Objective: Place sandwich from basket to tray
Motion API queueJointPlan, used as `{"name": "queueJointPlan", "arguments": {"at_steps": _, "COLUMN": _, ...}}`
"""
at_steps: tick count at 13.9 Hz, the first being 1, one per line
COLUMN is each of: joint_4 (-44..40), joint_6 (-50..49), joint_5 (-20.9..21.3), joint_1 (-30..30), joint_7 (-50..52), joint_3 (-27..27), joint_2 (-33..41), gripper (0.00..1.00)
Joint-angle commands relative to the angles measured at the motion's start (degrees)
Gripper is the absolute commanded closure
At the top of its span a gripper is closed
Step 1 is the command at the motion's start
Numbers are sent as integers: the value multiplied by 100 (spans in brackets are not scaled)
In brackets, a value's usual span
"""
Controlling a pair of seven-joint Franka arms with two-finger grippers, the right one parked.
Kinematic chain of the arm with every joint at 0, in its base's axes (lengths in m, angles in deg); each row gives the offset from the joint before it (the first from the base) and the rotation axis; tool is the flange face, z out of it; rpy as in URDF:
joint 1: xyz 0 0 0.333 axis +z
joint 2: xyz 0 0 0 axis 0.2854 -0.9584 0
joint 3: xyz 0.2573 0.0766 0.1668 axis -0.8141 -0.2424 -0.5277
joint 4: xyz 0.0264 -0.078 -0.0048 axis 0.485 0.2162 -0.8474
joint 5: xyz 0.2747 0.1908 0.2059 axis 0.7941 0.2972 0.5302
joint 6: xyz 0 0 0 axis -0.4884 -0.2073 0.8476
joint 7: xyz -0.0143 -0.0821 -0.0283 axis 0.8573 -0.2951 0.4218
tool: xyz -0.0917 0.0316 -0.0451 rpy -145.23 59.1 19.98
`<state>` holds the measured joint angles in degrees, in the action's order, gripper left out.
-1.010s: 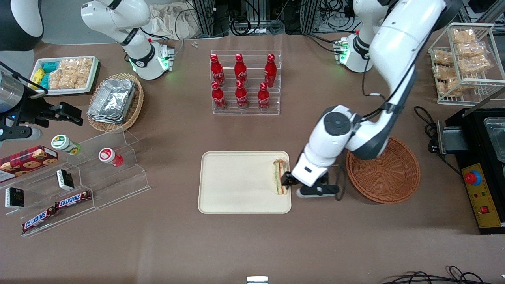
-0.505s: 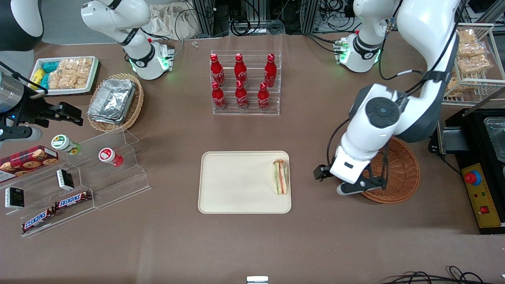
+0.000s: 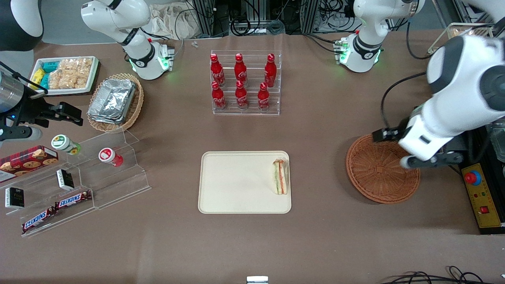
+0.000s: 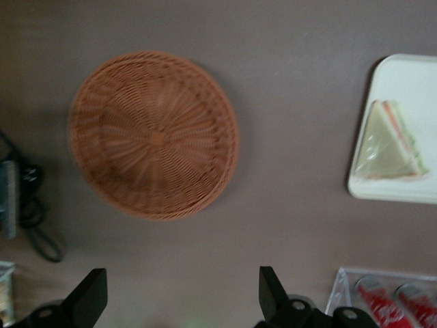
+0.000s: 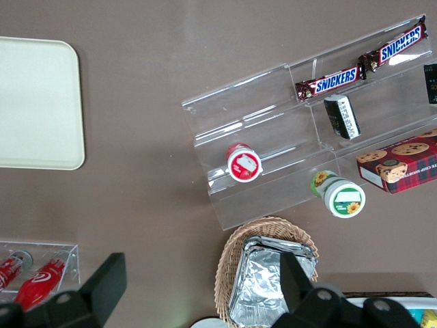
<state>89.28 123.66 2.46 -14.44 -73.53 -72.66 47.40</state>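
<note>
Where the front view takes in the whole table, the sandwich point(image 3: 280, 177) lies on the cream tray point(image 3: 236, 185), at the tray edge nearest the wicker basket point(image 3: 378, 173). The left gripper point(image 3: 382, 135) hangs above the basket rim farthest from the camera, well apart from the sandwich; its fingers are hard to separate here. A clear rack of red cola bottles point(image 3: 240, 81) stands farther from the camera than the tray.

The left wrist view adds what the front view lacks: the two black fingers point(image 4: 89, 301) stand wide apart with nothing between them, above bare table beside the basket point(image 4: 153, 133). The wrapped sandwich point(image 4: 388, 143) rests along one edge of the tray point(image 4: 410, 75).

The right wrist view shows only the tray's other end point(image 5: 34, 102), without the sandwich, and a stepped acrylic stand point(image 5: 300, 130) carrying Snickers bars point(image 5: 362, 61).
</note>
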Motion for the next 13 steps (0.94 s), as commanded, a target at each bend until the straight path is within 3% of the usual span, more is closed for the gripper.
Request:
{"name": "queueJointPlan", "arguments": {"at_steps": 1, "joint_4": 405, "joint_6": -377, "joint_5": -217, "joint_1": -223, "joint_7": -598, "joint_3": -625, "joint_2": 764, "gripper": 0}}
{"name": "queueJointPlan", "arguments": {"at_steps": 4, "joint_4": 1117, "joint_6": -343, "joint_5": -219, "joint_1": -294, "joint_7": -854, "joint_3": -970, "joint_2": 1644, "gripper": 0}}
{"name": "queueJointPlan", "arguments": {"at_steps": 13, "joint_4": 48, "joint_6": -677, "joint_5": -95, "joint_1": -259, "joint_7": -784, "joint_3": -979, "joint_2": 1076, "gripper": 0}}
